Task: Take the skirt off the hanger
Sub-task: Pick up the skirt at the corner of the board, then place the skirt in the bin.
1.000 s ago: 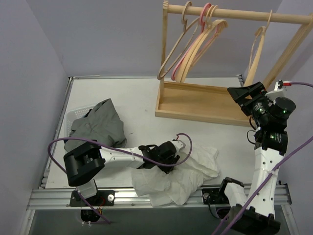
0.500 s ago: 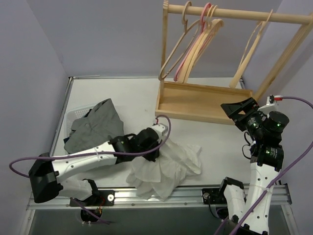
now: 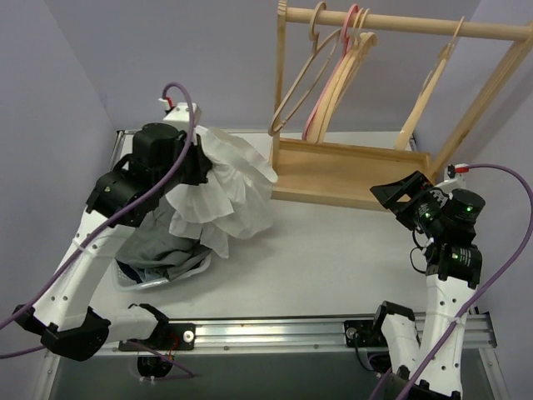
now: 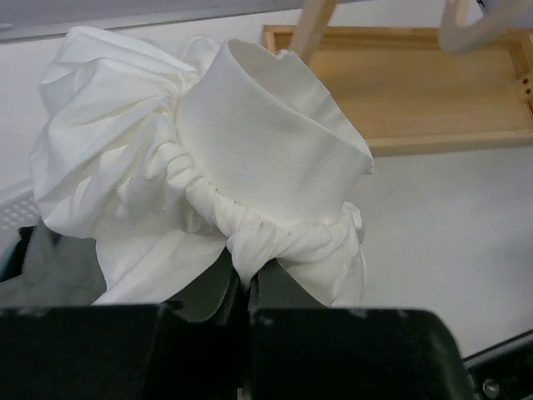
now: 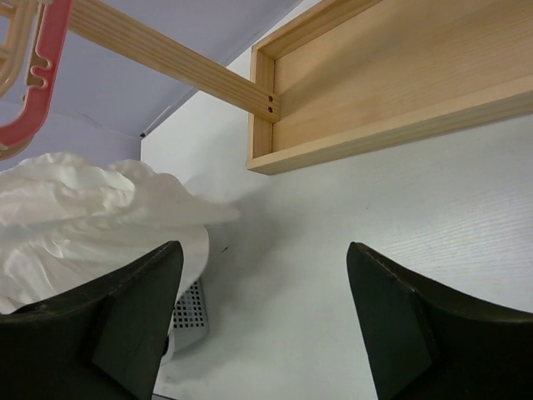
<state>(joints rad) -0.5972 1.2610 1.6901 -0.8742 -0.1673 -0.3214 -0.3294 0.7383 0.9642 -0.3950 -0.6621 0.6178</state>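
- Grip of the left gripper (image 4: 244, 279): pressed together on a gathered part of the skirt (image 4: 266, 142), which hangs from it over the basket (image 3: 166, 281).
- Cloth of the skirt: white, thin and crinkled, with ruffles and a smooth wide band curling upward.
- Other garment: mid-grey and matte, lying crumpled in the basket at the left side of the table (image 3: 333, 258), partly under the skirt.
- Walls of the basket: white plastic, perforated.
- Fingers of the right gripper (image 5: 262, 258): black, spread wide apart, held over the table near the rack (image 3: 350, 171).
- Build of the rack: pale wood, a shallow tray base under a round rail.
- On the rail: curved, pale wood hangers (image 3: 346, 75) beside a pink hanger (image 3: 315, 112), apart from the skirt.
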